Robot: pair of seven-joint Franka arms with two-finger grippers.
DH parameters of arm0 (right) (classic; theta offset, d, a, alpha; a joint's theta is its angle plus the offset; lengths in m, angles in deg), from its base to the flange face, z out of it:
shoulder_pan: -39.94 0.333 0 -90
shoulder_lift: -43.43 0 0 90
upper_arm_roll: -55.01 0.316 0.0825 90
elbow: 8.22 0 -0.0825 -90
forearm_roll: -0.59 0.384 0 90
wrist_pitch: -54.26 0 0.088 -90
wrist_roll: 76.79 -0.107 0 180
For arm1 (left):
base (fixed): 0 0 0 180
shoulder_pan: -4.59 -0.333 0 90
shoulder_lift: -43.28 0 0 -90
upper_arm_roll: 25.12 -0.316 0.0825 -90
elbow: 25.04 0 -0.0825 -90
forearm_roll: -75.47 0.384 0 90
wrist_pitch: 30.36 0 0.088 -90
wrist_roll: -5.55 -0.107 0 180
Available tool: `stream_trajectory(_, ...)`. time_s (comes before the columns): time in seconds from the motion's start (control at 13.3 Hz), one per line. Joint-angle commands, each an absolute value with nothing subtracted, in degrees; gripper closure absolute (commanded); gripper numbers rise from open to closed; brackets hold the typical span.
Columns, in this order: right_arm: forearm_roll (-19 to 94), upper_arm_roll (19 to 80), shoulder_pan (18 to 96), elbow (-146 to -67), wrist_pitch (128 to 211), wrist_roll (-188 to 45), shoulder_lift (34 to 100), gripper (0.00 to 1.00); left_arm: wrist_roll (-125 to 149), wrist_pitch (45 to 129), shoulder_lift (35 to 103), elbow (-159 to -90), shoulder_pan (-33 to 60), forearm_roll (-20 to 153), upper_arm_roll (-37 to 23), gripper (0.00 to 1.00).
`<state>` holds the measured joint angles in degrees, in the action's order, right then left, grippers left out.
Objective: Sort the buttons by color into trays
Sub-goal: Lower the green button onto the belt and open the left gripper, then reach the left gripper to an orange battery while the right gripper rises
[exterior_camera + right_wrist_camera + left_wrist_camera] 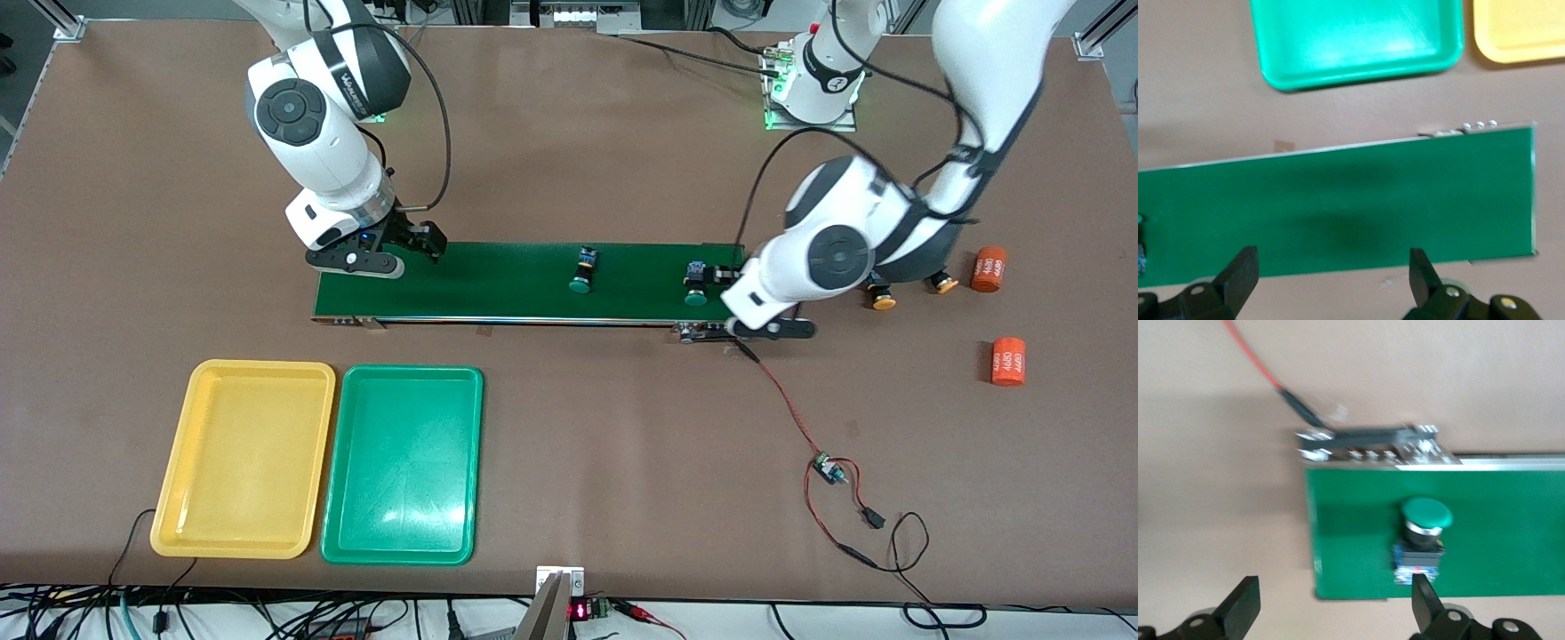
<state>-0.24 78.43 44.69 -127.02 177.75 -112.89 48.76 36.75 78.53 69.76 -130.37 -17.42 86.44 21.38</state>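
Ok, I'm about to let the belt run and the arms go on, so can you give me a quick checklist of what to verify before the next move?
1. Left gripper let go: ok, fingers open over the belt's end, nothing between them.
2. Green button lying on the conveyor belt near the left gripper: ok, lying on its side, free.
3. Second green button on the belt: ok, mid-belt.
4. Right gripper ready: ok, open, empty, over the belt's other end.
5. Yellow tray and green tray free to receive: ok, both hold nothing.
6. Two yellow-capped buttons reachable: cannot tell, partly hidden by the left arm.
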Motion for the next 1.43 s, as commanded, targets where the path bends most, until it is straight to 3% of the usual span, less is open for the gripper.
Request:
stream_trajectory(0.0,-0.99,78.04,44.59,-125.64,172.14,-114.76,46.60,0.00,36.04,76.96,66.75,-128.50,-18.53,85.57,15.95,0.00)
stream_trajectory(0.3,-0.99,77.69,44.16,-124.85,169.94,-116.17,44.93,0.00,34.21,77.92,66.92,-128.05,-18.61,86.28,0.94,0.00)
stream_trajectory(0.53,-1.08,77.86,41.00,-124.32,168.35,-115.03,43.87,0.00,18.87,84.23,68.24,-128.14,-19.32,88.99,-6.99,0.00)
stream_trajectory(0.98,-0.73,77.86,37.04,-124.14,161.32,-108.10,40.45,0.00,-16.01,99.17,72.19,-128.14,-22.22,89.00,-14.99,0.00)
stream_trajectory(1.36,-0.03,78.04,35.72,-125.11,164.81,-107.73,40.88,0.00,-23.98,108.24,77.73,-128.23,-23.09,88.91,-19.40,0.00)
